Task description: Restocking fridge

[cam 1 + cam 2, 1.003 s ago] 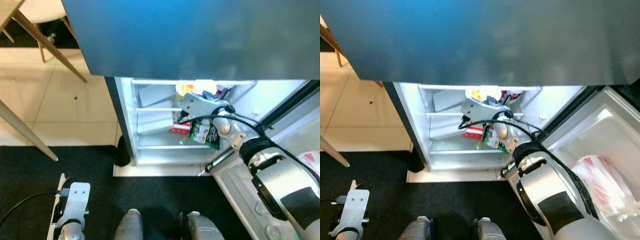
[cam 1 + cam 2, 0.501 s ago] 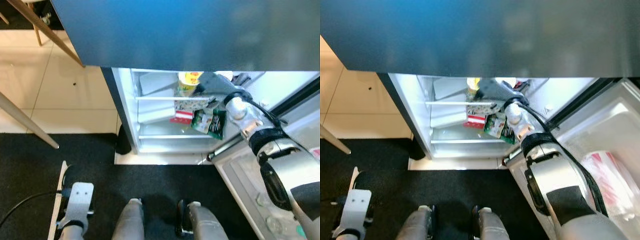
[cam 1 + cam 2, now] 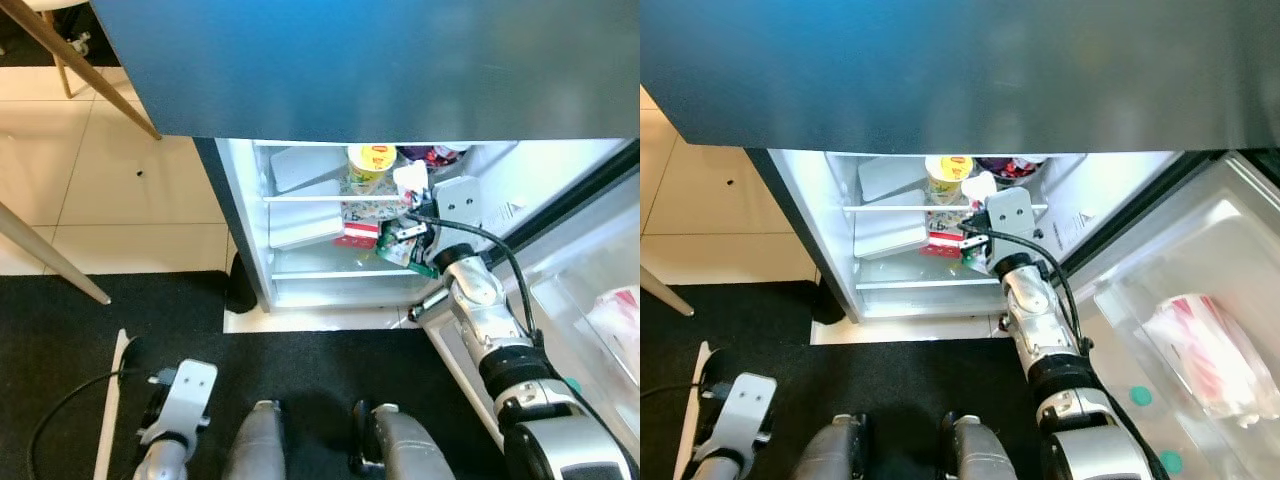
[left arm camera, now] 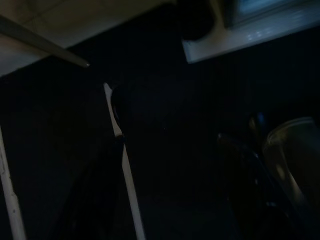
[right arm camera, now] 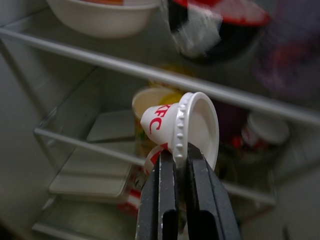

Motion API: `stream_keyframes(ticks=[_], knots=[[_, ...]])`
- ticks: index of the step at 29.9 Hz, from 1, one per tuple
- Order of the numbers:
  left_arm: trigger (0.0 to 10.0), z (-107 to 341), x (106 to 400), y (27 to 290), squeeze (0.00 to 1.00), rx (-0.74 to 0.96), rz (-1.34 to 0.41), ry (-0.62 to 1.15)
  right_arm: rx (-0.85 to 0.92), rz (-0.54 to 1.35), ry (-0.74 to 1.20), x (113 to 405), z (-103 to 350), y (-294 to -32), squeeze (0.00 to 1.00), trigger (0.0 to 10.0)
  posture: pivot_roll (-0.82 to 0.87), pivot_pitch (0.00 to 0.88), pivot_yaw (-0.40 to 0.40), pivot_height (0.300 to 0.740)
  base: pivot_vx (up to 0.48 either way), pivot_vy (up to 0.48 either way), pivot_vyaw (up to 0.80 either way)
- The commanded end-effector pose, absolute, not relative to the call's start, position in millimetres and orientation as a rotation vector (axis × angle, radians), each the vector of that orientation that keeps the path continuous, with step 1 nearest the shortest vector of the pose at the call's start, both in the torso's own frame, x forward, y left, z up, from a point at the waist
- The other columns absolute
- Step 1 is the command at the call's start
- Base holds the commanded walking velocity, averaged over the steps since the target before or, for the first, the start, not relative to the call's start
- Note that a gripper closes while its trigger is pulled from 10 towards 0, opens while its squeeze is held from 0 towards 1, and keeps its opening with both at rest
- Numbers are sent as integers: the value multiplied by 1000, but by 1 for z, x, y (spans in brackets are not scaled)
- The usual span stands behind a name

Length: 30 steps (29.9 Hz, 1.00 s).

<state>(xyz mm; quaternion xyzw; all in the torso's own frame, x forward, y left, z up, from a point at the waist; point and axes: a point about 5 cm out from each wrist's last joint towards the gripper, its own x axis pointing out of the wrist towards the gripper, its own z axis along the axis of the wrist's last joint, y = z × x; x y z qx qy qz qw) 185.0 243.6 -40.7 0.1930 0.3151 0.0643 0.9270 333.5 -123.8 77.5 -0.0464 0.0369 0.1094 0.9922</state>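
The right gripper [image 5: 181,165] is up at the mouth of the open fridge [image 3: 250,230], its fingers [image 5: 162,200] pinched narrow on the rim of a small white KFC cup [image 5: 182,127], which lies tipped on its side, long axis running mostly sideways across the fingers, its base to the left. Straight beyond it stands a yellow cup [image 3: 370,160] on the upper wire shelf [image 3: 310,197], a white bowl and a dark bowl on a rack above in the right wrist view. Room on that shelf beside the yellow cup is tight; flat white containers [image 3: 305,225] fill its left side. A green packet [image 3: 400,250] hangs near the wrist. The right arm is plainly the working one; the left gripper [image 3: 180,395] hangs idle low over the dark floor mat [image 3: 80,330], fingers impossible to judge. Beige tiles [image 3: 100,180] lie left of the fridge, the open door [image 3: 1180,300] right.
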Motion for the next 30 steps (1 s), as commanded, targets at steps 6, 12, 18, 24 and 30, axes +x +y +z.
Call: stream_keyframes(ticks=[6, 12, 18, 24, 30], knots=[[10000, -56, 186, 236, 0, 198, 193, 721, 152, 34, 404, 291, 3, -145, 0, 10000, 23, 39, -45, 740, 0, 0, 0], [10000, -58, 189, 229, 0, 209, 135, 730, 274, -99, 453, 285, -6, -165, 0, 10000, 17, 20, -44, 740, 0, 0, 0], [10000, -61, 187, 231, 0, 213, 147, 744, 257, -100, 452, 286, -6, -168, 0, 10000, 17, 18, -46, 740, 0, 0, 0], [10000, -65, 184, 228, 0, 208, 142, 757, 146, -2, 479, 283, -11, -151, 0, 10000, 24, 17, -48, 740, 0, 0, 0], [10000, -68, 182, 227, 0, 220, 130, 768, 124, 13, 486, 283, -12, -148, 0, 10000, 25, 15, -49, 740, 0, 0, 0]])
